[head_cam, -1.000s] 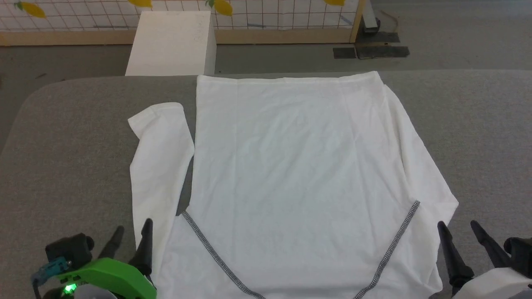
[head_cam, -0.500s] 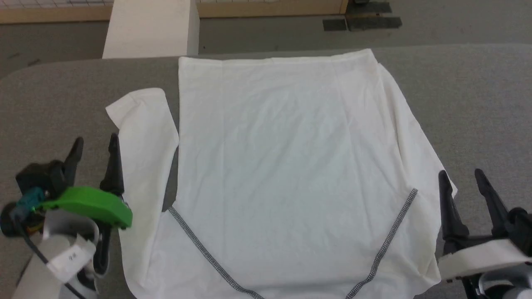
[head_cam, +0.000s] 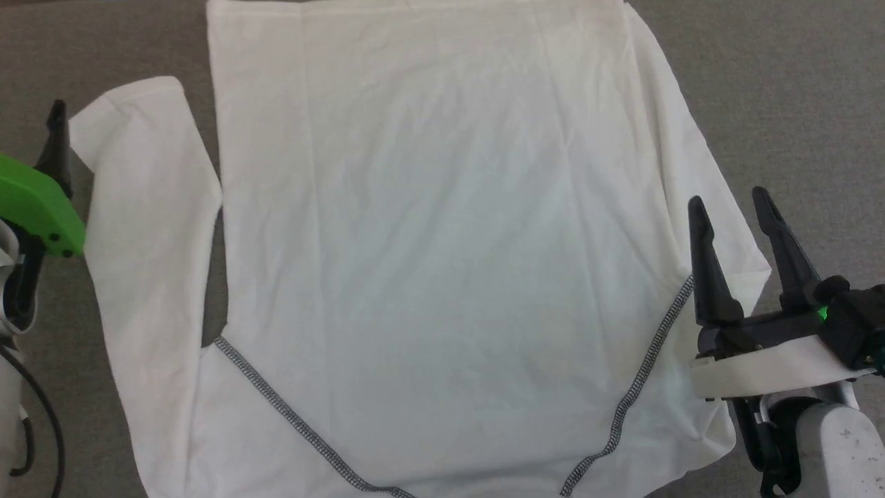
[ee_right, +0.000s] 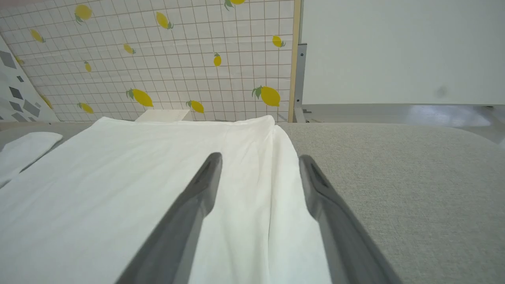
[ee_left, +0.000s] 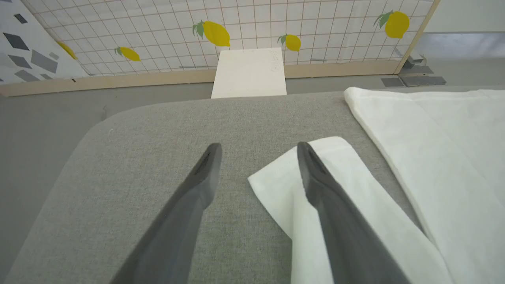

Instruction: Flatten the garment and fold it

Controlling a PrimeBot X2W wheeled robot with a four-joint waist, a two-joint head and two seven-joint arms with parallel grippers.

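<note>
- The left gripper (ee_left: 258,146) has come forward along the outer side of the left sleeve (head_cam: 145,228), from down by the shoulder seam to level with the cuff (ee_left: 276,181). Its jaws stand wide apart and hold nothing. In the left wrist view one finger is over bare table (head_cam: 795,83) and the other over the cuff.
- The garment's body lies spread flat on the grey table, hem far and stitched shoulder seams near. It looks unmoved; the head camera has tipped down, so the whole picture has shifted.
- The right gripper (head_cam: 727,196) has also advanced, from below the end of the right seam to past it. It hovers wide open and empty over the shirt's right edge.
- Flattening does not look done; the sleeves still need spreading out. Judging by these positions, the left arm is lining up to take the left sleeve and straighten it outward.
</note>
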